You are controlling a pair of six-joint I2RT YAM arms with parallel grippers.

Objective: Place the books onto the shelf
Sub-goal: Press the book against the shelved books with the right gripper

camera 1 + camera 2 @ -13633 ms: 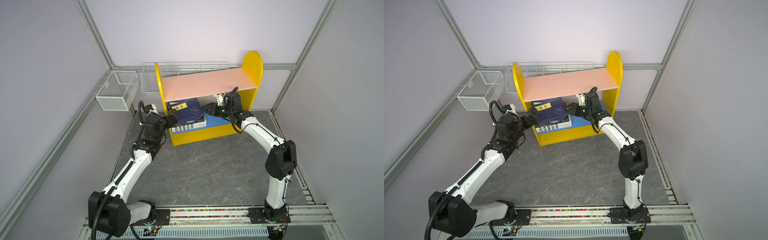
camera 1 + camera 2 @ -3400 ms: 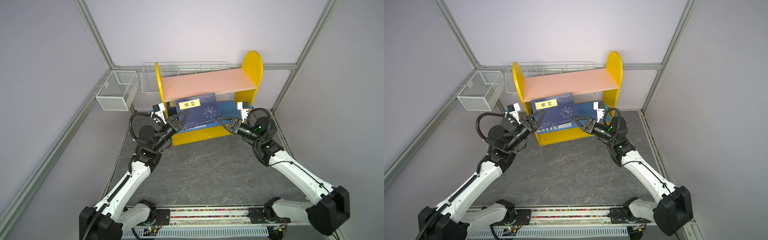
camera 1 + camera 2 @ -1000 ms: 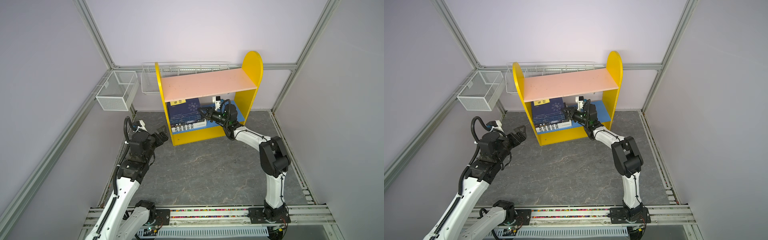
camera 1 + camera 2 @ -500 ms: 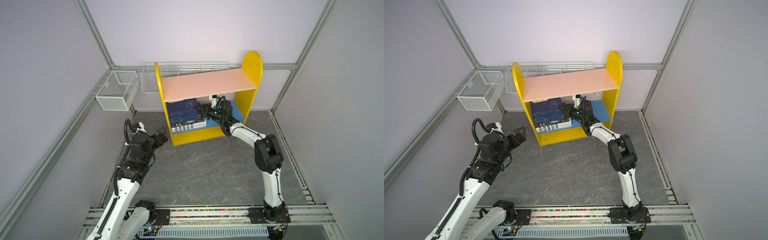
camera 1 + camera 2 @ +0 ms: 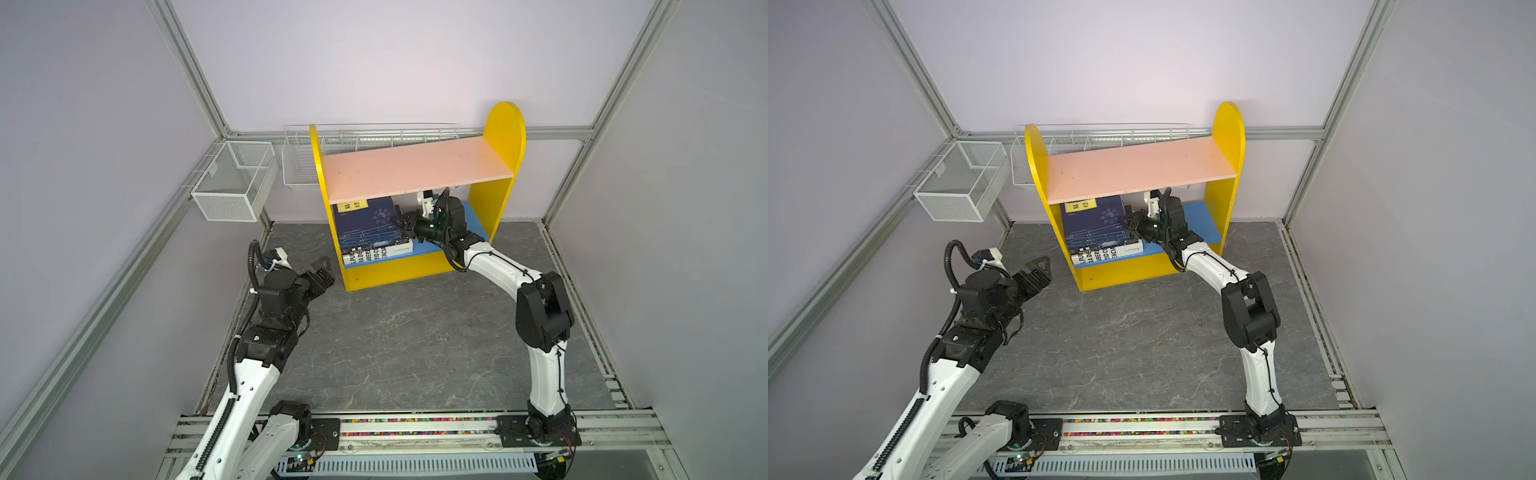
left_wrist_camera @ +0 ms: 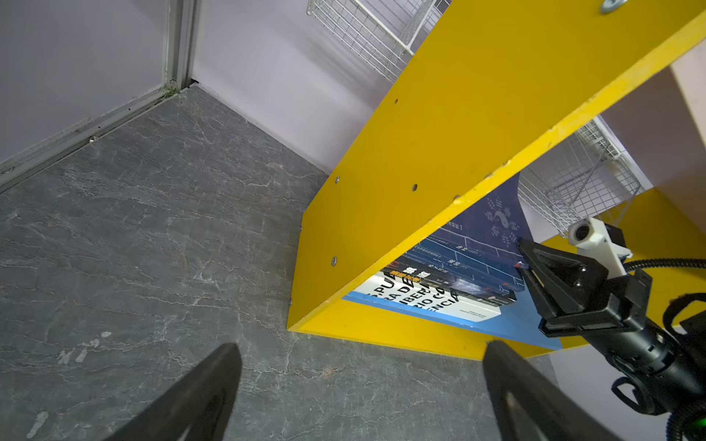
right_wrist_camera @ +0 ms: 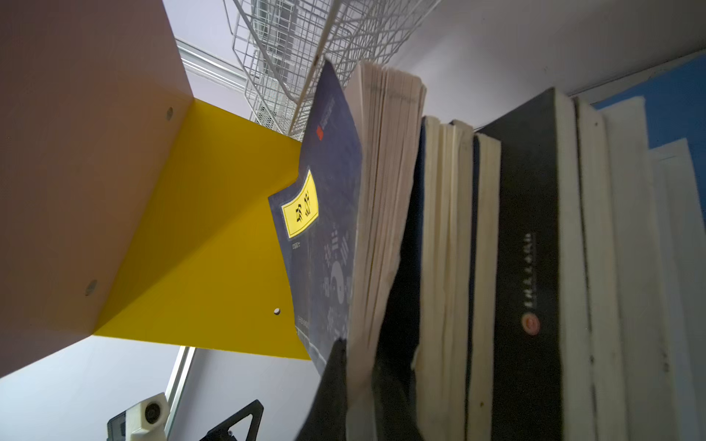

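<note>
The shelf (image 5: 415, 168) (image 5: 1138, 170) stands at the back with yellow sides, a pink upper board and a blue lower board (image 5: 473, 216). The books (image 5: 370, 237) (image 5: 1096, 232) lie stacked on the left of the lower board, a thick white one (image 5: 376, 252) at the bottom. The top navy book (image 7: 328, 214) is tilted, its yellow label (image 5: 352, 205) up under the pink board. My right gripper (image 5: 401, 220) (image 5: 1130, 220) (image 7: 361, 355) is shut on that book's page edge. My left gripper (image 5: 322, 272) (image 5: 1040, 270) (image 6: 359, 347) hangs open and empty over the floor, left of the shelf.
A white wire basket (image 5: 232, 187) hangs on the left wall and a long one (image 5: 299, 162) runs behind the shelf. The arms' base rail (image 5: 415, 428) crosses the front. The shelf's yellow left side (image 6: 458, 152) is close to my left gripper.
The right gripper pushed the top navy book deeper under the pink board, then drew it slightly back, so the yellow label shows again. The left arm has drawn back from the shelf.
</note>
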